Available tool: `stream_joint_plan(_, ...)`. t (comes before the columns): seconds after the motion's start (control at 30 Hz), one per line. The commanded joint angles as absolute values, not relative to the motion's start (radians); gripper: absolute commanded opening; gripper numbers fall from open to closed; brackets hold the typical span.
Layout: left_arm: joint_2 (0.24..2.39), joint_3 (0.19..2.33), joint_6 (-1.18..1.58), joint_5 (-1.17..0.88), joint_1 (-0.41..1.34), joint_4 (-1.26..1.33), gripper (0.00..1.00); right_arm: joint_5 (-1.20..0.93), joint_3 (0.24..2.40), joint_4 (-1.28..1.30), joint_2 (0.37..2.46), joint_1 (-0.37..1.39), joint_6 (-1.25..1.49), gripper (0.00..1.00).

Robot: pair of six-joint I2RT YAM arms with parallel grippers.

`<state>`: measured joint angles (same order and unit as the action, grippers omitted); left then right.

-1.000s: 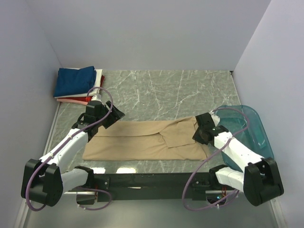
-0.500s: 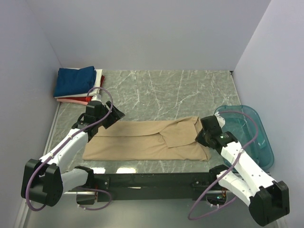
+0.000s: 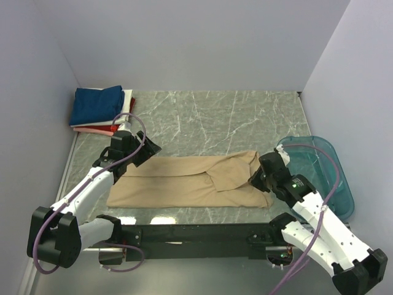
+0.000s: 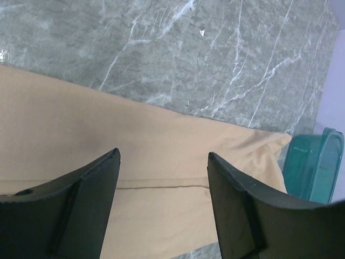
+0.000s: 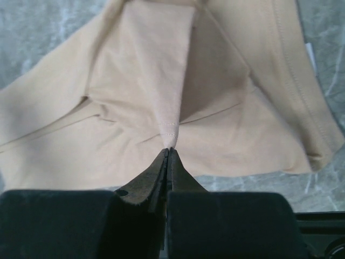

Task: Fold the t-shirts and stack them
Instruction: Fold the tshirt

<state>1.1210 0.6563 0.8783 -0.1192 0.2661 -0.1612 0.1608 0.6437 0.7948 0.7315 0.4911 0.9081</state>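
The tan t-shirt (image 3: 184,181) lay left-to-right mid-frame; the right hand (image 5: 168,150) pinched its right end, the left hand (image 4: 163,154) gaped above its left.

Tan t-shirt (image 3: 184,181) hem higher, nearer

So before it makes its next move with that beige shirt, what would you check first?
1. Right gripper holds the tan t-shirt: ok, shut on a pinch of hemmed cloth.
2. Left gripper holds the shirt: not ok, open above it.
3. Shirt lies flat: not ok, tented and creased at the pinched end.
4. Shirt apart from the teal tub: cannot tell, the right arm hides the gap.
5. Folded stack out of the way: ok, in the far left corner, apart from the shirt.
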Motion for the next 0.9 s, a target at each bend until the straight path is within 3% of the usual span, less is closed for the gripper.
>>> stream_joint_plan(0.0, 1.094, 0.653, 0.876, -0.129, 0.27, -0.133, 0.71, 0.163, 0.729, 0.818, 0.724, 0.518, 0.94, 0.0)
stream_joint_plan(0.87, 1.118, 0.652, 0.874, -0.126, 0.27, -0.129, 0.71, 0.209, 0.962, 0.776, 0.879, 0.724, 0.997, 0.0)
